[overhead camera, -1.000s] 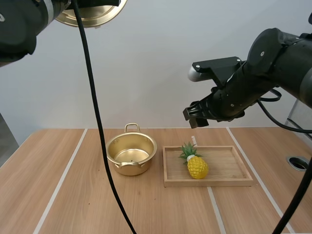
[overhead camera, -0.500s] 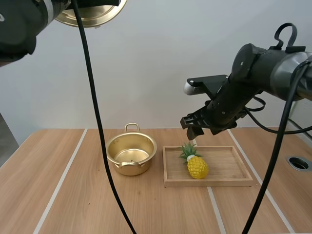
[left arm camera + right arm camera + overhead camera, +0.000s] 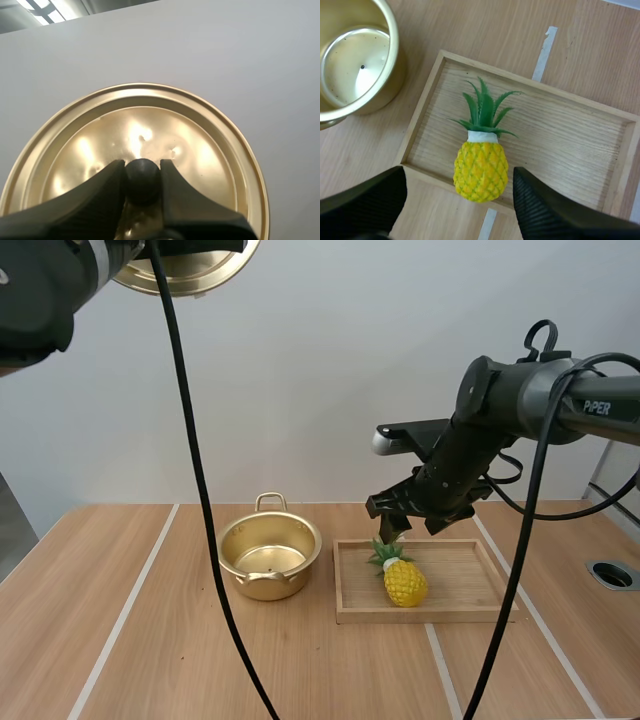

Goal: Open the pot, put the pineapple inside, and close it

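l gripper [image 3: 142, 167] clamped on knob [image 3: 142, 181] of lid [image 3: 190, 265], held up at upper left of frame. r gripper [image 3: 390, 525] fingers spread wide, hovering just above pineapple [image 3: 404, 580], which lies in wooden tray [image 3: 470, 585], centre-right. pot [image 3: 270, 585] uncovered, just left of tray.

Pineapple [image 3: 404, 580] in tray [image 3: 470, 592], pot [image 3: 292, 580] seemingly empty

the pot [image 3: 269, 558] stands on the table [image 3: 130, 640], just left of the wooden tray [image 3: 470, 602]; the pineapple [image 3: 402, 578] lies in the tray's left part.
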{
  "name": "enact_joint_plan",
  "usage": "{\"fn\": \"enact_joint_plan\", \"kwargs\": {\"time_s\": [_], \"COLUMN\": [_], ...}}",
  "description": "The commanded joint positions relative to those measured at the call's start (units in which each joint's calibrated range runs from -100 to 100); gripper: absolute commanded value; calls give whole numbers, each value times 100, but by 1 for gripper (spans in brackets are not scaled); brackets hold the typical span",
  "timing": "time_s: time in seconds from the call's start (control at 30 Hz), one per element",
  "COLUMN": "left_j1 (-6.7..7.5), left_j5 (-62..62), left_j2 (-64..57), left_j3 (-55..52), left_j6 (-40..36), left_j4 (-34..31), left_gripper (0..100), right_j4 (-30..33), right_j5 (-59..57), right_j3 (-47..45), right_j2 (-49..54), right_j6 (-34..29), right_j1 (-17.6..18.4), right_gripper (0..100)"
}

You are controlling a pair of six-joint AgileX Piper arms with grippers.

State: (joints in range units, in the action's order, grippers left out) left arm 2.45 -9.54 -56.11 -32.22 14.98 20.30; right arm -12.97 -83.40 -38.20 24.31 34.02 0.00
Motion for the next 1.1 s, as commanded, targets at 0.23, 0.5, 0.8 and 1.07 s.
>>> {"fn": "enact_joint_plan", "kwargs": {"time_s": [0.23, 0.5, 0.8, 1.07], "left_j1": [18, 18, 18, 18], "left_j5": [195, 195, 195, 195], "left_j2": [-39, -39, -39, -39], "left_j3": [1, 1, 1, 1], "left_j6": [-36, -36, -36, -36], "left_j4": [72, 72, 72, 72], "left_gripper": [0, 0, 0, 0], "right_j4": [-12, -90, -458, -814], "right_j5": [1962, 2662, 3135, 3488], "right_j3": [-1170, -1550, -1550, -1550], "right_j2": [4, -342, -872, -1307], "right_j6": [167, 438, 820, 1190], "right_j1": [-19, -19, -19, -19], "right_gripper": [100, 100, 100, 100]}}
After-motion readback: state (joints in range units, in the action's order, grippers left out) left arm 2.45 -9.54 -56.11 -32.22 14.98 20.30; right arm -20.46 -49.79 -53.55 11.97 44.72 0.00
